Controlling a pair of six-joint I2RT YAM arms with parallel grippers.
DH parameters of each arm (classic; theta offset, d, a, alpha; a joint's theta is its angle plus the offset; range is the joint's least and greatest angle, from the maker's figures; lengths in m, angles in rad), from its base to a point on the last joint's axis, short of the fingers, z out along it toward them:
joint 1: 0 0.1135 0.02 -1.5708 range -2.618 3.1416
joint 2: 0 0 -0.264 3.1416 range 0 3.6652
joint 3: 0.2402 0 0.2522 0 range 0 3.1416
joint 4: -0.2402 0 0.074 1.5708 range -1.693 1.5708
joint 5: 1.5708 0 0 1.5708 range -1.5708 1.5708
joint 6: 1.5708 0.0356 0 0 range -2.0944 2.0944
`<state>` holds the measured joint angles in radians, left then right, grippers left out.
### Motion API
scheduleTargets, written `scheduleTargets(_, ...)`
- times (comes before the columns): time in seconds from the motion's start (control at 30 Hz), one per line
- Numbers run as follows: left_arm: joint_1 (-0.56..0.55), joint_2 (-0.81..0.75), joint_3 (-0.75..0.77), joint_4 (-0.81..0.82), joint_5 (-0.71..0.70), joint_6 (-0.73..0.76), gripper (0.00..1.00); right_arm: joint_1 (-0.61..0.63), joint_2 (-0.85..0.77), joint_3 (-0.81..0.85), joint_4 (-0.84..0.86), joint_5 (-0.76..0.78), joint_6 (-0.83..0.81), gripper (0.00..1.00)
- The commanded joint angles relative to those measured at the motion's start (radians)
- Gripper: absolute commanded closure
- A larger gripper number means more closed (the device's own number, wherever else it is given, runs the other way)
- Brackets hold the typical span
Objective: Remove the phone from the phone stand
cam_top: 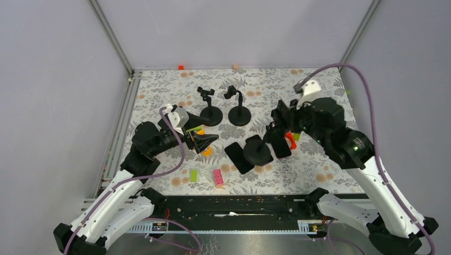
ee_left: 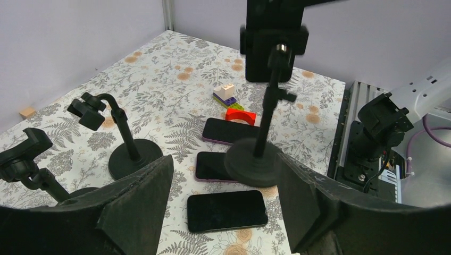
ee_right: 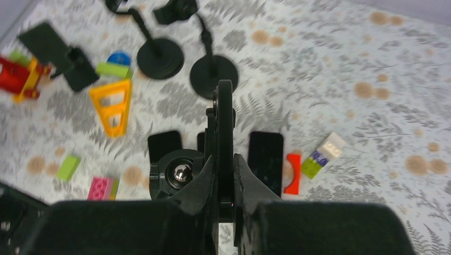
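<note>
Right gripper (ee_right: 224,172) closed on the phone (ee_left: 272,53) stand, gripping it edge-on from above. Phones flat on the table, none at the head of the phone stand (ee_left: 254,159), mid-bench towards the near edge. Left gripper (cam_top: 205,140) wide, empty, left of the stand — facing its base. Probable exit: straight up.

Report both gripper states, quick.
Left gripper: open, holding nothing.
Right gripper: shut on the phone stand, which it grips by its head.
</note>
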<state>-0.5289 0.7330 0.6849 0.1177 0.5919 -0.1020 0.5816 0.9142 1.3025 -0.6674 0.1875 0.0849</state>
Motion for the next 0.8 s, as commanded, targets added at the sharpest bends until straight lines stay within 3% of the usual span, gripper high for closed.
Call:
scheduleTargets(0.0, 0.006, -0.063, -0.003, -0.041, -0.006, 0.027, 0.25, 0.16, -0.018, -0.023, 0.183, 0.078, 0.044, 1.0)
scheduleTargets(0.3, 0.007, -0.192, -0.037, -0.127, -0.099, 0.037, 0.25, 0.459, 0.067, -0.068, 0.251, 0.305, 0.014, 1.0)
scheduleTargets(0.77, 0.007, -0.307, -0.028, -0.229, -0.272, 0.08, 0.25, 0.657, 0.289, 0.047, 0.322, 0.336, -0.057, 1.0)
